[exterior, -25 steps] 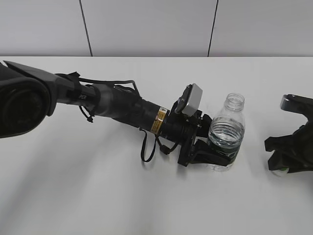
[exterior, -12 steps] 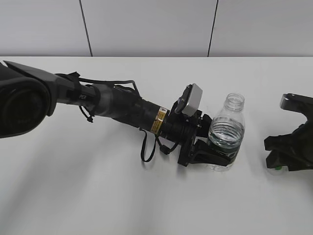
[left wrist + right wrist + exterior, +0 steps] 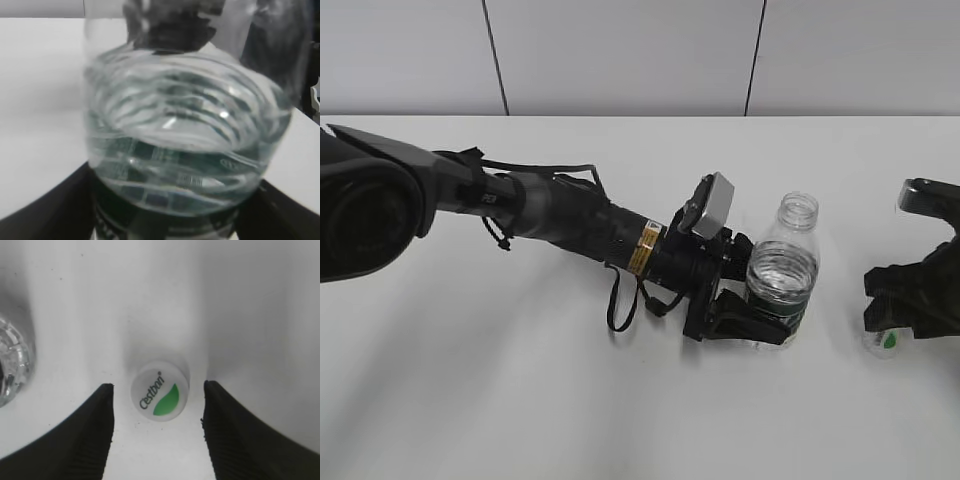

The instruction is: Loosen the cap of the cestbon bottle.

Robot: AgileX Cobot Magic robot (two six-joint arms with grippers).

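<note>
The cestbon bottle [image 3: 784, 270] stands upright on the white table with its threaded neck bare, no cap on it. My left gripper [image 3: 757, 322] is opening around its green label band; the bottle fills the left wrist view [image 3: 185, 130]. The white cap [image 3: 160, 392] with a green patch lies on the table between the open jaws of my right gripper [image 3: 157, 390], touching neither jaw. In the exterior view the cap [image 3: 885, 342] lies just below the right gripper [image 3: 910, 310], to the right of the bottle.
The white table [image 3: 520, 400] runs back to a grey panelled wall [image 3: 620, 50]. The left arm stretches across the middle from the left edge. The bottle's base shows at the left edge of the right wrist view [image 3: 12, 360].
The right gripper has lifted slightly off the table, so the cap now shows lying beneath it. The left gripper and the bottle have barely moved.
</note>
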